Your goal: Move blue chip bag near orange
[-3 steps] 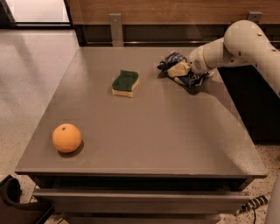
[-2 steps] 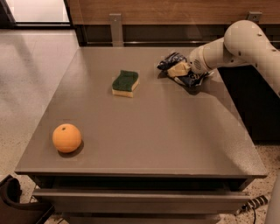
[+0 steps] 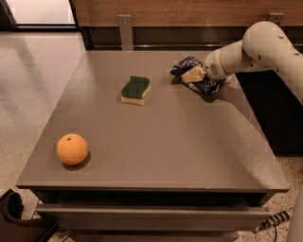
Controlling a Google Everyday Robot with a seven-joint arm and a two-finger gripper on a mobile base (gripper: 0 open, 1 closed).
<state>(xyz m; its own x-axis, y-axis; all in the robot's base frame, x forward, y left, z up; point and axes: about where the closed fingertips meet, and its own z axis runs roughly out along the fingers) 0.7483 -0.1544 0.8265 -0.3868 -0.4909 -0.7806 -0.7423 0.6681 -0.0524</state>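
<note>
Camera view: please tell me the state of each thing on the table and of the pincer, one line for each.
blue chip bag: crumpled, lying at the far right of the table.
orange: whole, resting at the front left, far from the bag.
sponge: lying flat, green side up, touching nothing else.
pincer: low, right on the blue chip bag.

We see soft, warm indoor light, rather dim. A brighter patch washes the floor (image 3: 40,9) at the upper left. The orange (image 3: 72,149) casts a small dark shadow to its lower right on the tabletop (image 3: 165,142). The hand (image 3: 193,75), at the far right on the blue chip bag (image 3: 183,65), darkens the surface just beneath.
</note>
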